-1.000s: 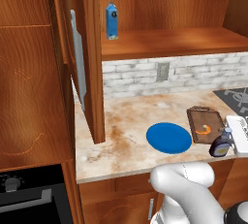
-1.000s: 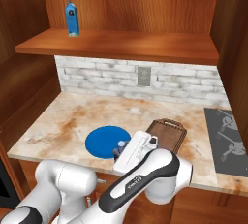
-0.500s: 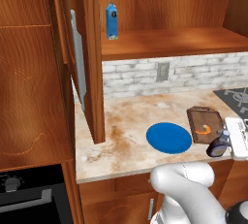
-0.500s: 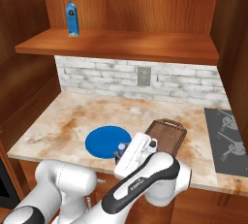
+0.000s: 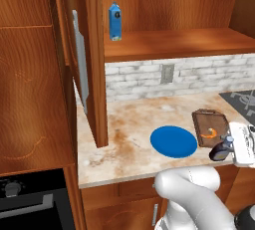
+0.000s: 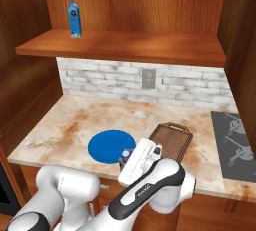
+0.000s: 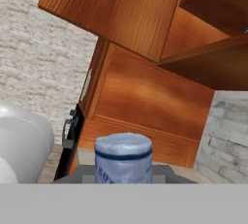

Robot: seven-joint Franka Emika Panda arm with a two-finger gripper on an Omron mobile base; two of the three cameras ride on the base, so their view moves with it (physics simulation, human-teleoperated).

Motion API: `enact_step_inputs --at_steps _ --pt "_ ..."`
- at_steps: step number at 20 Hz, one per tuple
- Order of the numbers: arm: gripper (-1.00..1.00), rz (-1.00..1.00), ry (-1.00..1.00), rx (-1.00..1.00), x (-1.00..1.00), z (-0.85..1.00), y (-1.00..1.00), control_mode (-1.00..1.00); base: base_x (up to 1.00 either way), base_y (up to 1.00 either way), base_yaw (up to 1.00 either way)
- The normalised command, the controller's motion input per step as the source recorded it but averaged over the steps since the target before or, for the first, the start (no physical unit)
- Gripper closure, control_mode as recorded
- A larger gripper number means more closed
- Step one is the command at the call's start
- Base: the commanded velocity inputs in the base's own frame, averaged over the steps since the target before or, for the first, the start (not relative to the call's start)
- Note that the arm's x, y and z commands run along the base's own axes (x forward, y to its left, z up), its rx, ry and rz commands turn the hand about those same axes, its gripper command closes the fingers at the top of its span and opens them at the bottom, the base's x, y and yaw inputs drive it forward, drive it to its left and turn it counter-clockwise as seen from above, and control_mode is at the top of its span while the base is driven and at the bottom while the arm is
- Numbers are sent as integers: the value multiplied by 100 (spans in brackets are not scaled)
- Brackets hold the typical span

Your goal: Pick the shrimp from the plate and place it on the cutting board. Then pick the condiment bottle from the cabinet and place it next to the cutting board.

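A: We have the gripper (image 5: 225, 149) clenched on the bottle (image 5: 219, 151). In the hand view its pale blue-grey cap (image 7: 123, 156) sits right between the finger tips, so the hold looks square on the neck end.

B: And where do we stand against the board (image 5: 211, 127)? That relation decides the set-down.

A: In the left base view the bottle hangs off the board's near right corner, just beside it, over the front edge of the tabletop (image 5: 129, 129). The board lies away from us and slightly left of the gripper, its long axis running front to back, handle at the far end. We can't tell whether the bottle already touches the tabletop.

B: The shrimp (image 5: 212, 134)?

A: Small, orange, curled, lying on the board, so we judge that half done. The plate (image 5: 174, 141) is bare, flat, glossy blue, left of the board.

B: Surfaces?

A: Dark wood board with a raised rim, mottled stone tabletop. The bottle is dark and rounded, so it could tip if we let go tilted. The blue carton (image 5: 115, 21) on the cabinet (image 5: 164, 45) shelf is not ours.
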Motion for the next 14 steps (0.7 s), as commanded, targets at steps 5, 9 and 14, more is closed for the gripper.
enact_step_inputs --at_steps 5,9,14 --pt "100 0 -1 0 14 -11 0 -100 0 0 0" --pt "100 0 0 0 13 -14 0 -100 0 0 0" --pt "100 0 0 0 15 -15 0 -100 0 0 0"
